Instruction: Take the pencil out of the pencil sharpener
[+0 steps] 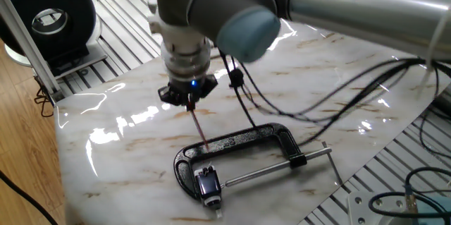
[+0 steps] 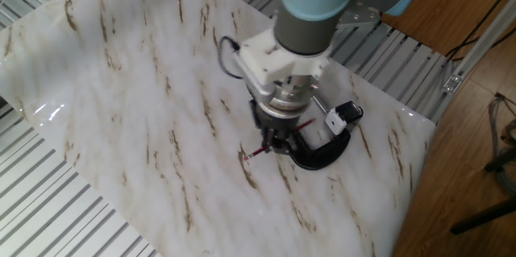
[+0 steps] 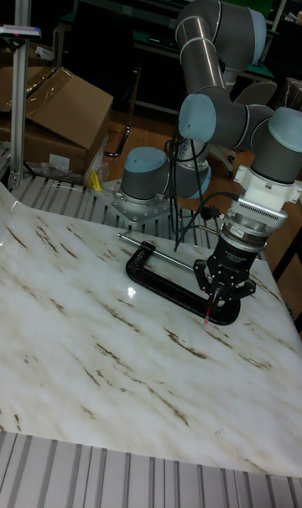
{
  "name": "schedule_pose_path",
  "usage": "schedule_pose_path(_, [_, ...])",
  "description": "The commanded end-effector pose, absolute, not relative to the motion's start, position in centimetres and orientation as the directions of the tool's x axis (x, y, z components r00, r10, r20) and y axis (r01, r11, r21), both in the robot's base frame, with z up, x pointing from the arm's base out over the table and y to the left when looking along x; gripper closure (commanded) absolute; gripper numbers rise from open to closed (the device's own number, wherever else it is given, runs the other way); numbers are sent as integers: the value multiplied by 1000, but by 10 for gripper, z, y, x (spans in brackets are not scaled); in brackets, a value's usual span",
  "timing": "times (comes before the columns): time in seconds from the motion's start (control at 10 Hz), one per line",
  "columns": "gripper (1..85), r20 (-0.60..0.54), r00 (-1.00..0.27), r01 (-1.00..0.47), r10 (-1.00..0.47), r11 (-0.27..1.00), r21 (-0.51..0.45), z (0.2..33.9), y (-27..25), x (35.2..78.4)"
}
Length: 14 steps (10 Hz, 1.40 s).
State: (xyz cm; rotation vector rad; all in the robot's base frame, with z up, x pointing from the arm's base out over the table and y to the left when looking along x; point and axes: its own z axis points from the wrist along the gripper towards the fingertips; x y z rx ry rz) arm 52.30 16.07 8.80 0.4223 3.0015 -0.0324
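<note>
My gripper (image 1: 189,104) is shut on the pencil (image 1: 199,130), a thin dark-red stick that slants down from the fingers toward the pencil sharpener (image 1: 208,183). The sharpener is a small black block with a silvery part, sitting inside the end of the black C-clamp (image 1: 243,140). A small gap shows between the pencil's lower end and the sharpener. In the other fixed view the pencil (image 2: 256,152) sticks out on both sides of the gripper (image 2: 278,138), apart from the sharpener (image 2: 343,117). In the tall view the gripper (image 3: 221,291) holds the pencil (image 3: 207,315) and hides the sharpener.
The clamp's silver screw rod (image 1: 271,170) runs to the right along the marble tabletop (image 1: 120,154). Black cables (image 1: 331,108) hang from the arm over the clamp. A round black device (image 1: 49,17) stands beyond the table's far left corner. The table edge (image 2: 419,184) is close to the clamp.
</note>
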Motion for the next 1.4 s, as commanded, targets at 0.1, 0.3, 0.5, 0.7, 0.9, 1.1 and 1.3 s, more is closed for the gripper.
schedule_pose_path(0.1, [847,-50,-994,-96,-99,994,-59,97,128,542])
schedule_pose_path(0.3, [847,-40,-975,-215,-219,974,-69,96,114,543])
schedule_pose_path(0.5, [847,-28,-972,-233,-235,971,-55,99,90,542])
schedule_pose_path(0.7, [847,-55,-974,-217,-220,974,-62,92,80,541])
schedule_pose_path(0.9, [847,-65,-981,-181,-183,983,-33,87,87,542])
schedule_pose_path(1.1, [847,-51,-998,-35,-32,997,64,88,112,538])
schedule_pose_path(1.3, [847,-83,-992,95,93,995,-13,88,90,546])
